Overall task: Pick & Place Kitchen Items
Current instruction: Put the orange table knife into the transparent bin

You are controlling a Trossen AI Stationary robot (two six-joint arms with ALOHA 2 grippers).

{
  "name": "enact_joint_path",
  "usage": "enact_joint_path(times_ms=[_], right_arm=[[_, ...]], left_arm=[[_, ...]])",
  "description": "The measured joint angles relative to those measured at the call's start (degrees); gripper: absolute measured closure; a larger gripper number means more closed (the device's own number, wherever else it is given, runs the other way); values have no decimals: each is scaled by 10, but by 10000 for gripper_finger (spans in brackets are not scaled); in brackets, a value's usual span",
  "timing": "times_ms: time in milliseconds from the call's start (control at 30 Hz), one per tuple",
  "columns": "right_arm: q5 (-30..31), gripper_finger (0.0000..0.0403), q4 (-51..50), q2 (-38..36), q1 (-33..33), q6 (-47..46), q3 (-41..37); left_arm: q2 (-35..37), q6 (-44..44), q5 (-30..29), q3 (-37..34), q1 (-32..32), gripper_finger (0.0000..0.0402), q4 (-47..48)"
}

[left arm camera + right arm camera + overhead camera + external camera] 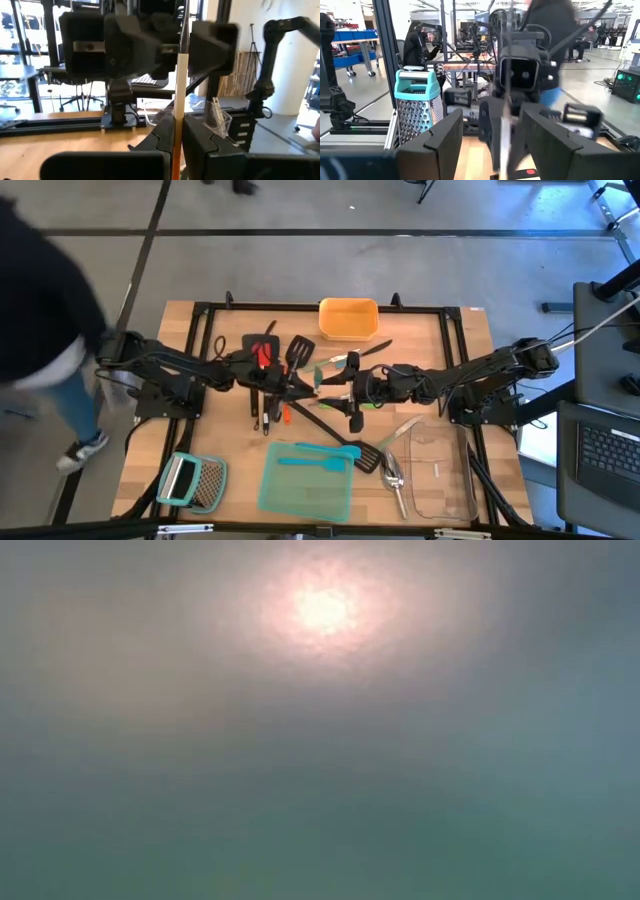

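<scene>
Closed on a slim utensil, my left jaws sit over the pile at mid-table, right jaws open just beside; such a thin grip could let it pivot or snag neighbours.

You have the table with both arms meeting over its middle, left gripper and right gripper near each other above the loose utensils. Far edge, centre: a container. Near edge, left to right: grater, a container with a spatula in it, spoons, another container. A person stands left of the table.
</scene>
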State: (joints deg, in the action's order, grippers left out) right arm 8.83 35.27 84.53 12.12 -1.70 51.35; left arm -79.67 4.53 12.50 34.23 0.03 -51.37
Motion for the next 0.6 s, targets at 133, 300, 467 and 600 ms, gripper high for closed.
enact_joint_path(times_ms=[133,300,467,600], right_arm=[[0,194,-1,0,0,-3,0],[0,194,-8,0,0,-5,0],[-8,199,-4,0,1,-5,0],[-14,223,2,0,1,-8,0]], left_arm=[[-35,-4,-4,16,0,390,-19],[-41,-5,-8,17,0,390,-45],[-37,-8,-5,17,0,390,-41],[-37,-8,-3,17,0,390,-41]])
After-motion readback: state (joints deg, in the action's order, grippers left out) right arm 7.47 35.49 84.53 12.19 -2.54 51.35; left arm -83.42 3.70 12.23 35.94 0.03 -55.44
